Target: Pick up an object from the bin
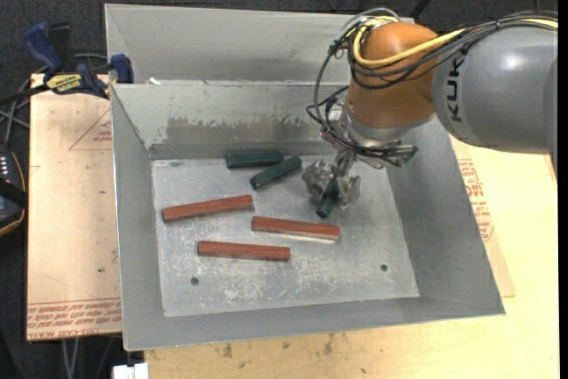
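My gripper [331,191] hangs low over the right middle of the bin floor, under the orange wrist cover. A short dark green block [325,207] sits between its fingertips, tilted, its lower end close to the floor. The fingers are shut on that block. Just left of it lie two more dark green bars, one slanted [275,172] and one level [254,158] near the back wall. A red-brown bar with a pale edge [295,229] lies right below the gripper.
Two other red-brown bars rest on the floor to the left, one [208,208] at mid height and one [243,251] nearer the front. The arm and its orange cover overhang the bin's right side.
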